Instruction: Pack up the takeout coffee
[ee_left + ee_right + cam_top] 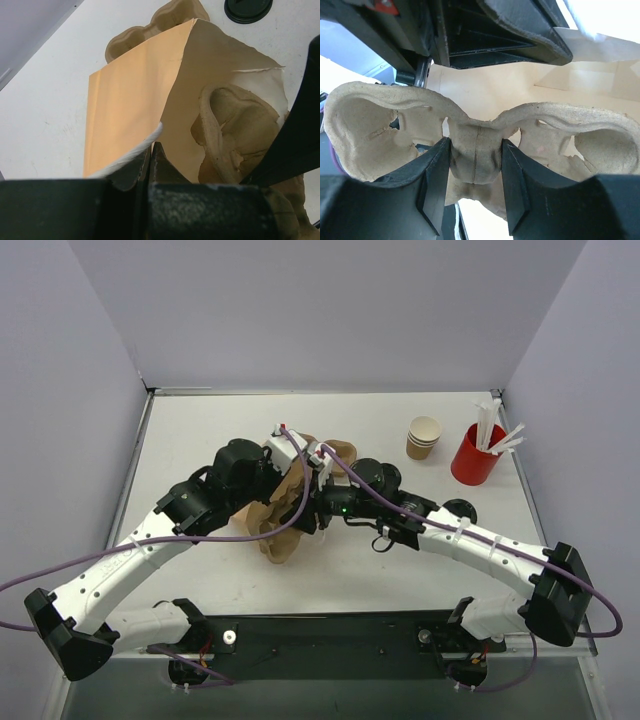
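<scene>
Early stage, by judgement: the pulp carrier (560, 120) is held w/ one end inside the paper bag (130, 100), but the takeout coffee (425, 437) is not yet packed. It is stood on the counter (200, 430) at far right, near the red cup (473, 455). The right end effector (475, 165) is clamped on the carrier's centre rib. The left end effector (150, 160) is pinched on the bag rim.

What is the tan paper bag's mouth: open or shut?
Open: left gripper holds the bag by its rim; brown moulded-pulp carrier shows inside.

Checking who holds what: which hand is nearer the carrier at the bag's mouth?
Right. The right hand grips the carrier by its middle; the left hand pinches the bag edge beside it.
</scene>
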